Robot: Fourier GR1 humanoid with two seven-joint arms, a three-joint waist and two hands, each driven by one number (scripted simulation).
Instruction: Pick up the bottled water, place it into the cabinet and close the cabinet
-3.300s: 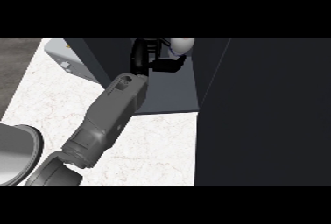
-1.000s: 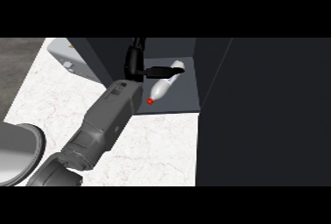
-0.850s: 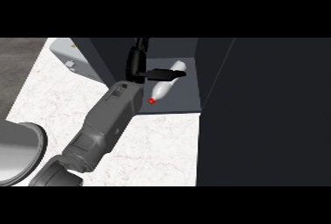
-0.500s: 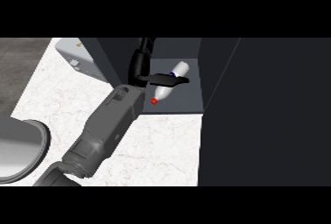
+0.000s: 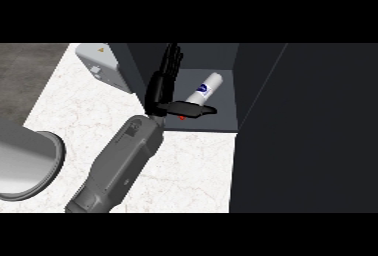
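Bottled water (image 5: 205, 91) lies tilted on its side inside the open cabinet (image 5: 221, 122), its red cap toward the front edge and its base toward the back, as we look steeply down from the head view. Our one visible hand (image 5: 168, 85) reaches into the same compartment just left of the bottle: the fingers are straight and pressed together, pointing deeper into the cabinet, while the thumb juts right across the bottle's capped end. We cannot tell from this angle whether the thumb touches the bottle, nor which of the two hands this is.

The grey forearm (image 5: 122, 167) crosses the white marbled counter (image 5: 196, 175) from the lower edge up to the cabinet's mouth. A tall dark panel (image 5: 310, 130), seemingly the cabinet door, fills the right side and hems the compartment closely. Left of the opening stands a pale grey box (image 5: 103, 65) on the counter. A rounded metallic rim (image 5: 33, 167) shows at the lower left, well apart from the cabinet.
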